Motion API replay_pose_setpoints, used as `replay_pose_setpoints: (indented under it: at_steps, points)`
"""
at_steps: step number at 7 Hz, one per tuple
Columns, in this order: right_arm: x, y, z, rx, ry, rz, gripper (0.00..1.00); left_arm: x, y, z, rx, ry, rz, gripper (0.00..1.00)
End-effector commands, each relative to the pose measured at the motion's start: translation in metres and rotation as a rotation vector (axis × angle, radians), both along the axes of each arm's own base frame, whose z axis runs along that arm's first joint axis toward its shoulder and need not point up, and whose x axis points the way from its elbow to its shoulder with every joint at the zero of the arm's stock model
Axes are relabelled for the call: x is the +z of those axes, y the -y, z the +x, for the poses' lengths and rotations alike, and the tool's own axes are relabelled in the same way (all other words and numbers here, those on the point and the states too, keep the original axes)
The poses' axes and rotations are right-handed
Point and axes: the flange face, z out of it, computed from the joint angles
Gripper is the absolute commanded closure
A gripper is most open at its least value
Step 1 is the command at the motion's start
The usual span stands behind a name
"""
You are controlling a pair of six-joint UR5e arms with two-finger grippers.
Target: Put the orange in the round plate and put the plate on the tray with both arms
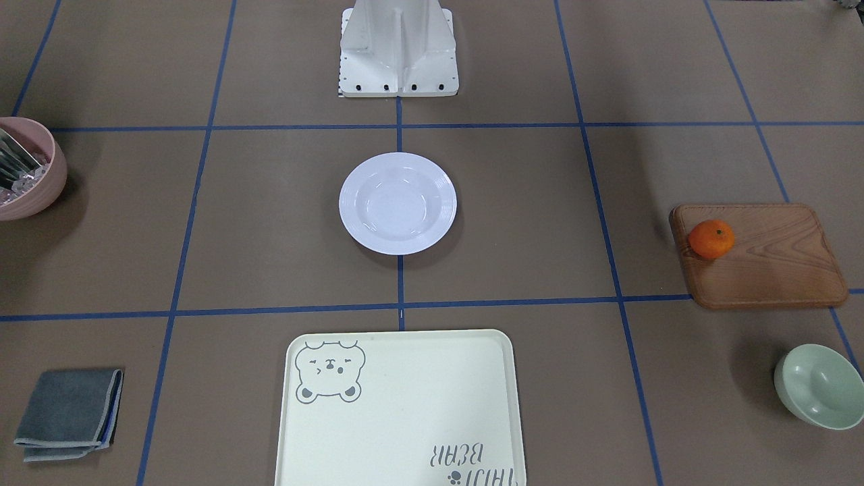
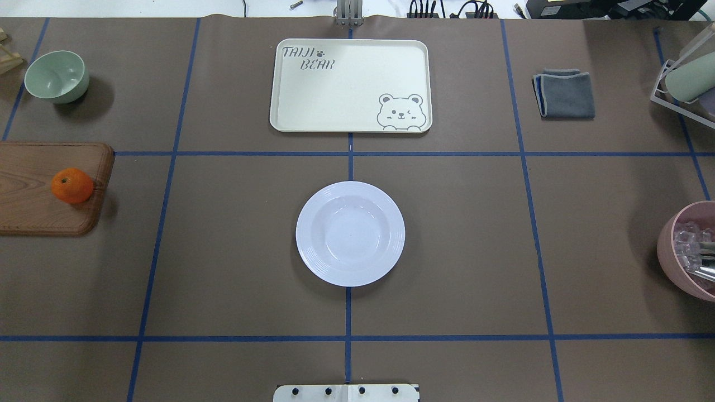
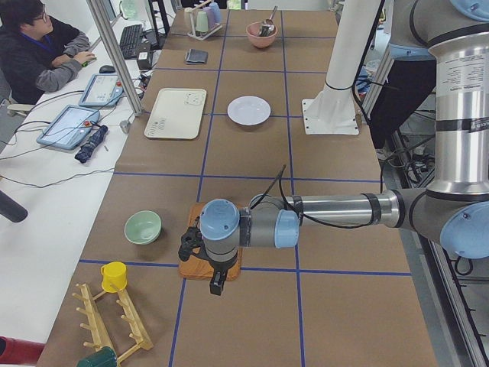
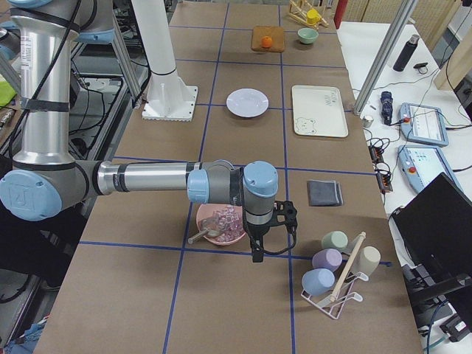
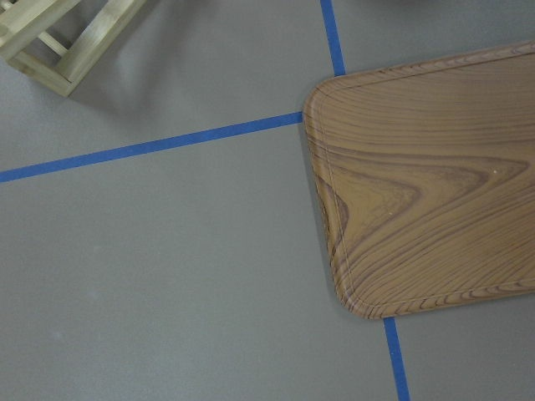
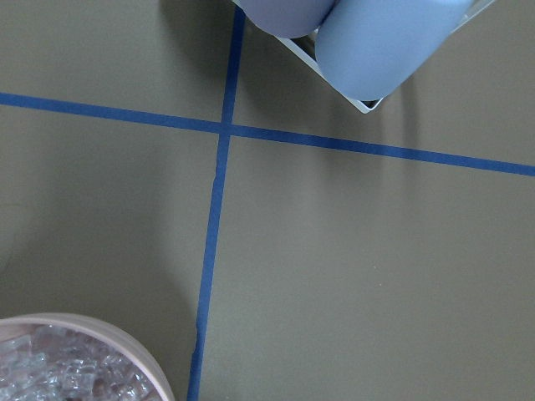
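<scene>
The orange (image 1: 711,238) (image 2: 72,185) rests on a brown wooden board (image 1: 776,270) at the robot's left end of the table. In the table's middle sits the white round plate (image 1: 397,202) (image 2: 350,233), with nothing in it. Beyond it, on the far side from the robot, lies the cream tray (image 1: 398,418) (image 2: 346,89), bare. My left gripper (image 3: 217,287) hangs above the board's outer end, and it is wide open. My right gripper (image 4: 257,255) hovers by the pink bowl at the other end, also wide open.
A pale green bowl (image 2: 56,76) stands beyond the board. A folded grey cloth (image 2: 565,94) lies right of the tray. The pink bowl (image 2: 688,251) holds clear pieces and metal utensils. A cup rack (image 4: 335,276) and a wooden mug stand (image 3: 114,325) occupy the table's ends.
</scene>
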Motion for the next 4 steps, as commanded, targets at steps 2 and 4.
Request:
replay_pose_setpoints:
  at_steps: [2,4]
  points:
    - [-0.011,0.000,-0.001,-0.002,0.009,0.025,0.00,-0.017,0.003,0.000,-0.001,0.004,0.034,0.01]
    - [-0.032,0.006,-0.001,-0.002,0.012,0.067,0.00,-0.046,0.014,-0.001,-0.003,0.006,0.093,0.01]
